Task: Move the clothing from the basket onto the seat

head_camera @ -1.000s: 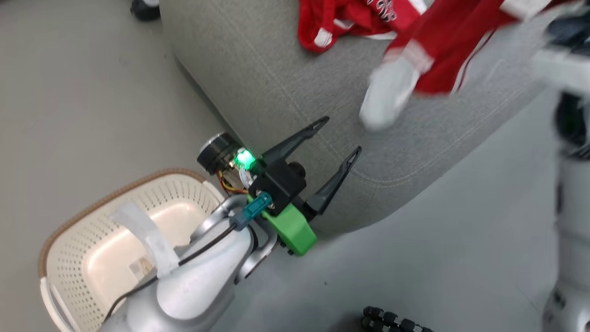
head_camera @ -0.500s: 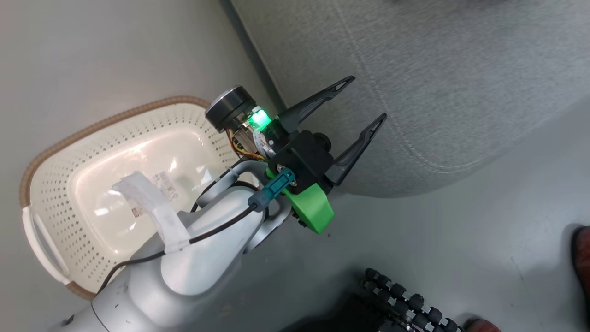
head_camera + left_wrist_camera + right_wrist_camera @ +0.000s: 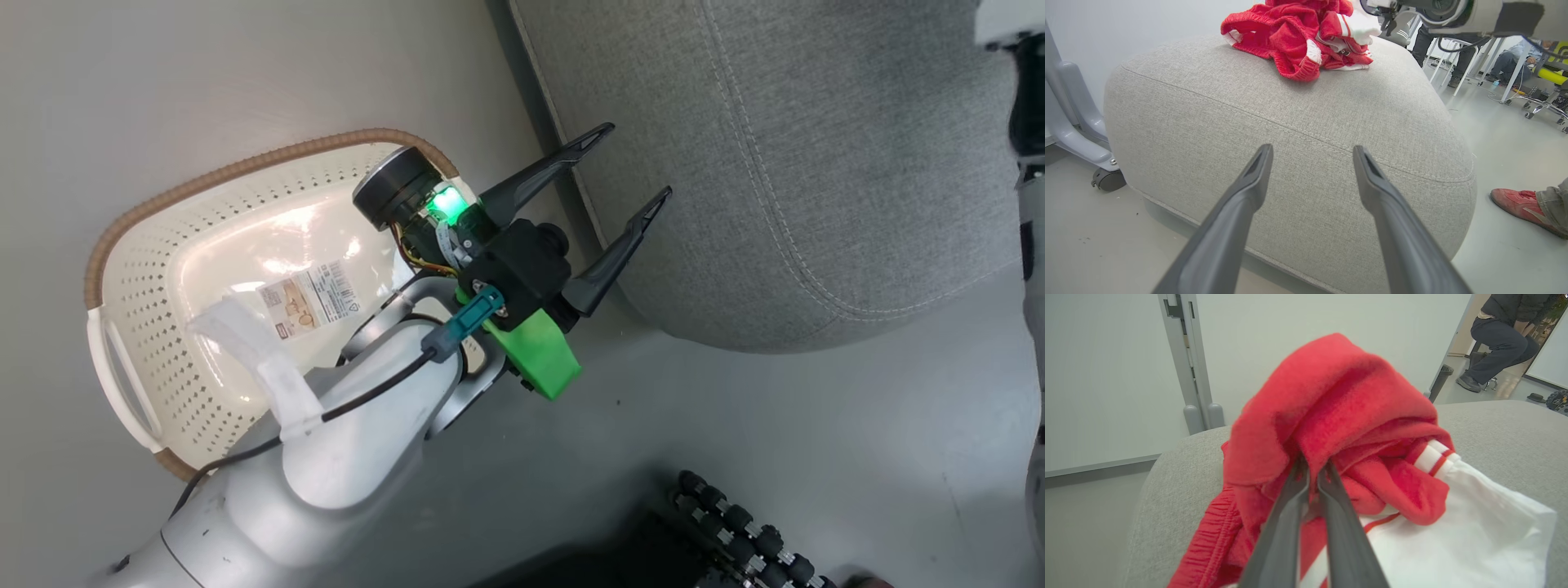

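The cream-white basket point(image 3: 155, 327) with its brown rim stands on the floor at the left, holding nothing but a barcode label point(image 3: 310, 294). My left gripper point(image 3: 638, 161) hangs open between the basket and the light-grey seat point(image 3: 816, 163), its fingers pointing at the seat's side point(image 3: 1290, 122). In the left wrist view, the left gripper point(image 3: 1312, 150) is empty. Red and white clothing point(image 3: 1298, 36) lies heaped on top of the seat. My right gripper point(image 3: 1310, 467) is shut on a fold of the red clothing point(image 3: 1339, 412), just above the seat point(image 3: 1494, 433).
A black ribbed wheel point(image 3: 735, 523) sits at the bottom of the head view. A grey stand on a caster point(image 3: 1106, 179) is left of the seat. A person's red shoe point(image 3: 1515, 202) rests on the floor to its right. Another person point(image 3: 1502, 318) sits further back.
The head camera has swung down and left, so the clothing has left that view and more of the basket shows. The left gripper stays open beside the seat.
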Robot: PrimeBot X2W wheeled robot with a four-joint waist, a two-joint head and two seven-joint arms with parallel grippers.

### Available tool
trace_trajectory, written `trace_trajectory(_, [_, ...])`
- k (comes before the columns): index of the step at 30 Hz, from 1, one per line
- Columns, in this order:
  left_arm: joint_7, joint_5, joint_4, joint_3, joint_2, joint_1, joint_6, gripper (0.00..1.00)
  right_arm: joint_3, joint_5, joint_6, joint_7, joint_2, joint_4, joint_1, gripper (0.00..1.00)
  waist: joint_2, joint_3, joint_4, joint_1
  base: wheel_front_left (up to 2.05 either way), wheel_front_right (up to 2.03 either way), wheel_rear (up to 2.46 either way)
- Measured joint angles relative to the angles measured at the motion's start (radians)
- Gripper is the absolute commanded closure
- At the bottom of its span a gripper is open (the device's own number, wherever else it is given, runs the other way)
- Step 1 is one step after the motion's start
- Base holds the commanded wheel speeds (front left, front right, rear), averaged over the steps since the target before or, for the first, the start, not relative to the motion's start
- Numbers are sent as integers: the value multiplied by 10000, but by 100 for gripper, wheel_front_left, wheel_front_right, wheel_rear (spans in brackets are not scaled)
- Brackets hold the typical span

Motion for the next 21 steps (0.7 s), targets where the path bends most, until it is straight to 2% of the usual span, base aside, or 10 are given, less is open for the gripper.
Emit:
trace_trajectory(1, [-84,-65,33,19,-4,39,33,0,148,-96,0,-2,-23,23,73,0,0,-66,13,0,0,0,0])
trace_trajectory(5, [-504,-148,219,199,-21,308,360,0,251,-477,0,-2,92,-245,541,0,0,-504,27,0,0,0,0])
trace_trajectory(9, [-882,-635,393,721,-69,921,623,0,336,-706,0,0,351,-989,1391,0,0,-1056,21,-1,0,0,0])
trace_trajectory(12, [-1020,-1091,537,1172,-105,1531,800,0,823,-798,0,0,408,-1743,2121,0,0,-1534,48,-2,0,0,0])
trace_trajectory(16, [-1076,-1730,575,2297,-334,2499,1179,0,1327,-826,-2,-2,500,-2617,3281,0,0,-2269,157,-2,0,0,0])
trace_trajectory(21, [-1083,-1839,132,3893,-685,3787,1294,0,2357,-911,0,-2,673,-3064,4737,0,0,-3258,456,-2,0,0,0])
